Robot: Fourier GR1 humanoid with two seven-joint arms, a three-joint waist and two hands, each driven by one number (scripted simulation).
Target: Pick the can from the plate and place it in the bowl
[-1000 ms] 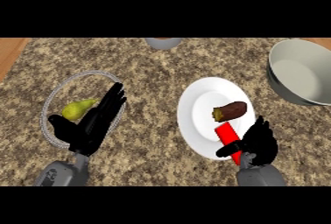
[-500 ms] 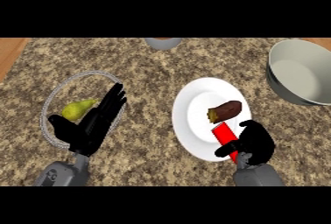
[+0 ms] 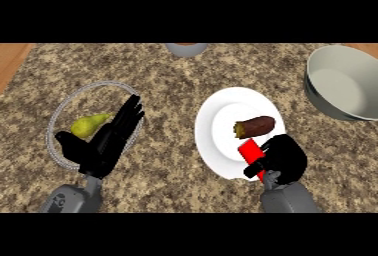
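A red can [image 3: 249, 150] lies on the white plate [image 3: 221, 125], near its lower right rim. My right hand [image 3: 283, 159] is curled round the can's lower end and hides that part. A brown sweet potato [image 3: 256, 126] rests on the plate just above the can. The grey bowl [image 3: 336, 92] stands at the upper right, apart from the plate. My left hand [image 3: 109, 141] is open with fingers straight, at the left over a wire basket.
A wire basket [image 3: 65, 109] at the left holds a yellow-green pear [image 3: 89, 125], partly under my left hand. A small grey cup [image 3: 186, 48] sits at the counter's far edge. A strip of wood floor shows at the upper left.
My right hand's fingers have gone from partly curled to closed around the can's lower end. The left hand has not moved.
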